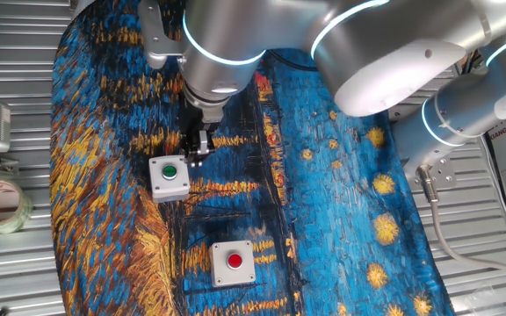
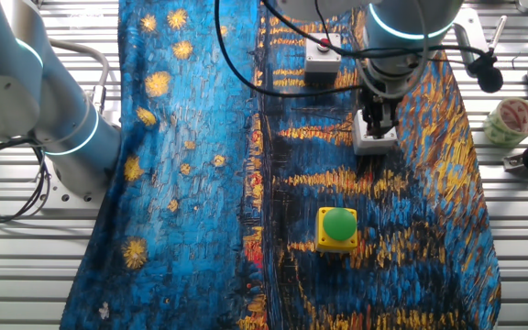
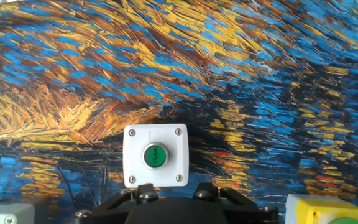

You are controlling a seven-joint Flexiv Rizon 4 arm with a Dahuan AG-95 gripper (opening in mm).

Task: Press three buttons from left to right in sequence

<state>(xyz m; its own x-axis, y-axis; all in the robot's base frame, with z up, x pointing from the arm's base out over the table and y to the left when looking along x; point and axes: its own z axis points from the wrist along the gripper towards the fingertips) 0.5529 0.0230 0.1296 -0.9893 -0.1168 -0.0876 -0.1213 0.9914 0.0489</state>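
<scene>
Cloth (image 1: 341, 202) painted in swirling blues and golds covers the table in one fixed view, where the gripper (image 1: 198, 151) hangs just beyond the far right corner of the grey-white box with the small green button (image 1: 169, 175). The box with the red button (image 1: 234, 262) sits nearer, to its right.

From the other fixed view, the gripper (image 2: 376, 122) stands over the green-button box (image 2: 374, 139), between the red-button box (image 2: 323, 54) and the yellow box with the big green dome (image 2: 339, 228).

Looking along the hand, the green-button box (image 3: 156, 155) lies centred on the cloth (image 3: 229, 56), with the yellow box's corner (image 3: 322, 210) at lower right. The jaws are partly open.
</scene>
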